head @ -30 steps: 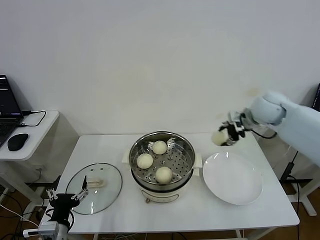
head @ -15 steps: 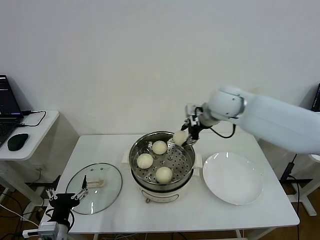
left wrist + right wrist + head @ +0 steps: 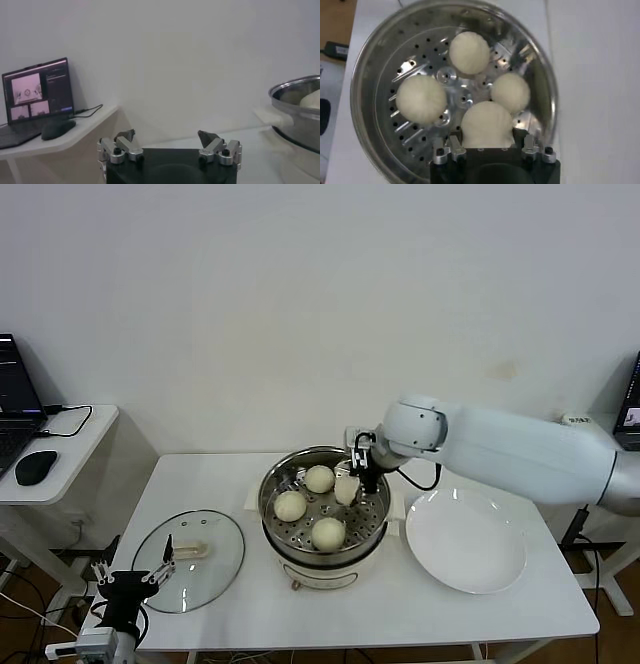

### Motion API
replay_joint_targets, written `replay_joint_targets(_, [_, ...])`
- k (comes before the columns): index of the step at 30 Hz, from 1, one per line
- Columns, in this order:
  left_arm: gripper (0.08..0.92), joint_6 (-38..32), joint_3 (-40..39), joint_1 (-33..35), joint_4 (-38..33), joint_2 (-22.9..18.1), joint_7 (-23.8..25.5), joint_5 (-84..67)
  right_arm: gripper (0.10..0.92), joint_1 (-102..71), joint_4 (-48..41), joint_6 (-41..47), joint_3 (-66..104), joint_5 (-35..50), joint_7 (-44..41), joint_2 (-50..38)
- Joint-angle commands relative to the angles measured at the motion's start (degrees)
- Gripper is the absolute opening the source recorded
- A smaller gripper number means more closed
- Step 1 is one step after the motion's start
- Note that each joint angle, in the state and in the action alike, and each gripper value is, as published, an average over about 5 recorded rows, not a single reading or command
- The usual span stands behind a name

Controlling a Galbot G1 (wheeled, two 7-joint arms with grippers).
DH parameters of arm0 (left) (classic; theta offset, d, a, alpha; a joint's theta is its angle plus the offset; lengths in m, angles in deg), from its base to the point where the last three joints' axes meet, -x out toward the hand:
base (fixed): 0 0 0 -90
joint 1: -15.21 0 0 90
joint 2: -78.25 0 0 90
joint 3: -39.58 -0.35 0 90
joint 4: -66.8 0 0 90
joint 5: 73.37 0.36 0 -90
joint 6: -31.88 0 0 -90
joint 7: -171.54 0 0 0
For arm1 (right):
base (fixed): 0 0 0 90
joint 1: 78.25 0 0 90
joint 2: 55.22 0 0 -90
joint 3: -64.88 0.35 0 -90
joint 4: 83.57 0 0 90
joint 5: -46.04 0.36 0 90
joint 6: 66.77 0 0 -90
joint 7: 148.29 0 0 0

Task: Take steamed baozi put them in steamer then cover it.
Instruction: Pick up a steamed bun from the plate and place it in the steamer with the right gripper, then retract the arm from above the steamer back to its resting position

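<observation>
We are lowering the fourth baozi [image 3: 346, 490], gripped in our right pincer [image 3: 352, 481], toward the steamer's [image 3: 324, 509] 2 o'clock gap; next we release, then our open left pincer [image 3: 130, 576] fetches the cover [image 3: 190, 559].

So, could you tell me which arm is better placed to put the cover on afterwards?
Probably the left. The left gripper waits open at the table's near-left edge beside the cover. The right gripper is over the steamer, shut on the fourth baozi.
</observation>
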Motion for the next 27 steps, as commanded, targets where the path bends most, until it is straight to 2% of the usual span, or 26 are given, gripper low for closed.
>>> replay_joint_targets(1, [0.823,0.0,0.1,0.0,0.1,0.1,0.0,0.0,0.619,-2.3,-1.0,1.5,-1.3,-1.2,1.8,1.2])
replay_joint_targets(8, [0.823,0.1,0.3,0.1,-0.1,0.2,0.0,0.0,0.631,-3.6,-0.7,1.5,0.5,-1.7,2.0,0.1])
replay_joint_targets(15, [0.823,0.1,0.2,-0.2,0.1,0.3,0.0,0.0,0.793,-2.2,2.4,1.4,4.8,-0.2,2.0,-2.9])
replay_joint_targets(17, [0.823,0.1,0.3,-0.4,0.3,0.4,0.0,-0.1,0.813,-2.4,3.7,1.4,7.3,0.6,3.1,-4.4])
replay_joint_targets(20, [0.823,0.1,0.3,-0.5,0.5,0.4,0.0,-0.2,0.821,-4.1,6.1,1.2,11.5,3.0,8.3,-7.0])
replay_joint_targets(22, [0.823,0.1,0.3,-0.5,0.6,0.4,0.0,-0.2,0.822,-7.1,8.0,0.1,15.1,6.3,14.6,-9.6])
replay_joint_targets(27, [0.823,0.0,0.3,-0.6,0.8,0.3,0.0,-0.3,0.823,-23.4,13.0,-9.0,28.2,8.9,30.5,-16.1])
